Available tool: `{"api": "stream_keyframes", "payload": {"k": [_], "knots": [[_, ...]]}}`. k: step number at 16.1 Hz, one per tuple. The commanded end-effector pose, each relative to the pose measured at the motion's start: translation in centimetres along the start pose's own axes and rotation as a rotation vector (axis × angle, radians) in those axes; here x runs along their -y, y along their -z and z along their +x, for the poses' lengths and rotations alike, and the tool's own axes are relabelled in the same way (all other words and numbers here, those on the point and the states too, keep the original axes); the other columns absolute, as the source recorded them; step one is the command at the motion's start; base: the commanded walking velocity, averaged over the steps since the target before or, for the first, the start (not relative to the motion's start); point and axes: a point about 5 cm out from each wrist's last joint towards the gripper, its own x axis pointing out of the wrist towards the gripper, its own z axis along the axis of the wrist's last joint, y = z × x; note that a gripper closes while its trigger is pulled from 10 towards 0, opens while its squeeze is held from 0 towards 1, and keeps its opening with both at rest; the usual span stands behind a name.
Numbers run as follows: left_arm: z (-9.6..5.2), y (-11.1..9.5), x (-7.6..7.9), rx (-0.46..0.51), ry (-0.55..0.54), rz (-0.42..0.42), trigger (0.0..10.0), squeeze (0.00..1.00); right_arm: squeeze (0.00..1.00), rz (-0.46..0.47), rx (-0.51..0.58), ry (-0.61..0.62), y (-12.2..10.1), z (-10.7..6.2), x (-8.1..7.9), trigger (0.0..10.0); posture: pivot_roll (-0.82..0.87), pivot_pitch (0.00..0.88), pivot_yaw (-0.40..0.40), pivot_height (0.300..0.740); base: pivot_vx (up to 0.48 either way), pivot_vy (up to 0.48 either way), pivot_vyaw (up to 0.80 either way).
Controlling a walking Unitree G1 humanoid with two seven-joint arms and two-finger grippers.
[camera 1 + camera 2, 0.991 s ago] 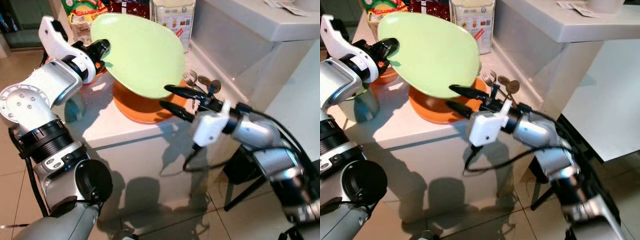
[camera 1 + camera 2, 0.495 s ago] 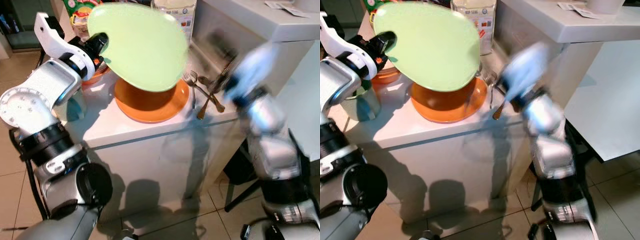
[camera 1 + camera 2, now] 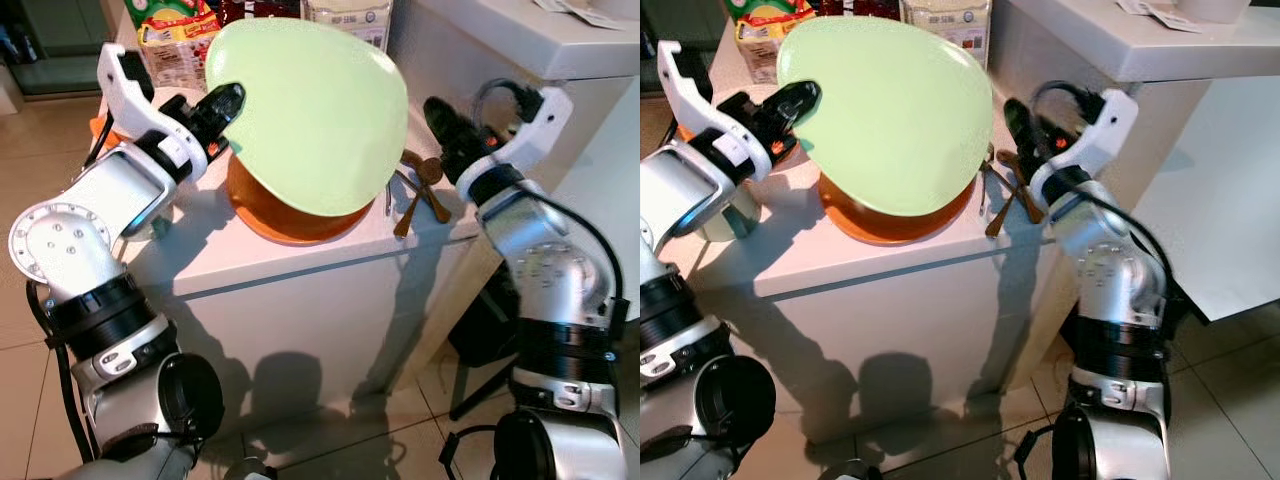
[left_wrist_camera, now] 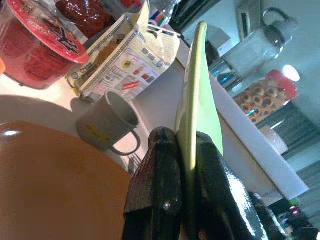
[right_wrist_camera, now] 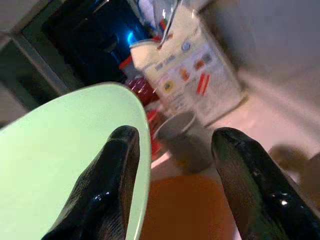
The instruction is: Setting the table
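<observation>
White bench (image 3: 300, 262) over tan floor tiles: orange plate (image 3: 285, 222) holds nothing (left pincer (image 3: 222, 103) pinches green plate (image 3: 310, 110) above it); right pincer (image 5: 172, 165) spread.

The plate (image 3: 310, 110) in the upper middle of the left eye view is pale green and plain. Beneath it the second plate (image 3: 275, 215) is glossy orange. The cabinet top (image 3: 250, 262) is white. The floor tiles (image 3: 20, 330) at lower left are beige. In the left wrist view, a grey mug (image 4: 106, 120) sits at centre left, a red-lidded tub (image 4: 35, 35) at upper left, and a white carton (image 4: 127, 62) printed in red and yellow beside it. The fingers (image 4: 155, 190) are shiny black.
</observation>
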Motion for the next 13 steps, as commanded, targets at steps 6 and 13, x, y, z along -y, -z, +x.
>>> {"api": "stream_keyframes", "payload": {"k": [6,13], "knots": [[-0.4,-0.5,1.2,0.053,0.108,-0.077,0.0,0.00,0.00,0.307,-0.179,-0.138,1.1,-1.0,-0.7,10.0,0.07,0.000,-0.024,0.740,0.000,0.000,0.00],[-1.0,0.4,-0.1,0.033,0.078,-0.136,0.0,0.00,0.00,0.515,-0.159,-0.206,1.2,-1.7,-0.6,0.0,0.07,0.000,-0.039,0.740,0.000,0.000,0.00]]}}
